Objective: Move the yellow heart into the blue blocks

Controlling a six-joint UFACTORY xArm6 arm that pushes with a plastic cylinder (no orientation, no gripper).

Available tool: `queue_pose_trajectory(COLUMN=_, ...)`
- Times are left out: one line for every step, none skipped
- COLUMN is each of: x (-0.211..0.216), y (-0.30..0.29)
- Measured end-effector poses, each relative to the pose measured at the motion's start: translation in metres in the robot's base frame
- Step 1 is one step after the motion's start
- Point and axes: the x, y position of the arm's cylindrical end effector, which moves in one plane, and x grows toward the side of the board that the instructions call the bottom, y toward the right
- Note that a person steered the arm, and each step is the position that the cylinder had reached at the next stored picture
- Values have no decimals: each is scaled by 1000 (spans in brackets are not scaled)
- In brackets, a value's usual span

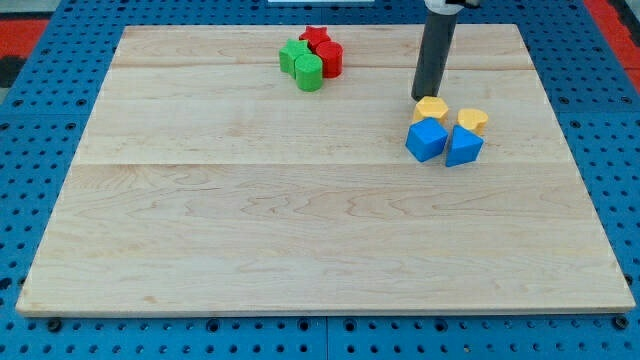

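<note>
My tip [423, 97] rests on the board just above and left of a yellow block [432, 108], close to touching it. That yellow block sits against the top of a blue cube [427, 139]. A second yellow block, heart-like [473, 121], sits against the top right of a blue wedge-shaped block [464, 146]. The two blue blocks stand side by side at the view's right of centre, and the two yellow blocks have a small gap between them.
At the view's top centre sits a tight cluster: a green block [294, 53], a green cylinder [309, 72], a red star [316, 38] and a red cylinder [330, 58]. The wooden board [300, 220] lies on a blue pegboard.
</note>
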Motion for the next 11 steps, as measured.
queue_pose_trajectory(x=1, y=-2)
queue_pose_trajectory(x=6, y=34)
queue_pose_trajectory(x=-15, y=58)
queue_pose_trajectory(x=19, y=111)
queue_pose_trajectory(x=39, y=104)
queue_pose_trajectory(x=48, y=53)
queue_pose_trajectory(x=59, y=51)
queue_pose_trajectory(x=69, y=51)
queue_pose_trajectory(x=73, y=51)
queue_pose_trajectory(x=98, y=62)
queue_pose_trajectory(x=118, y=52)
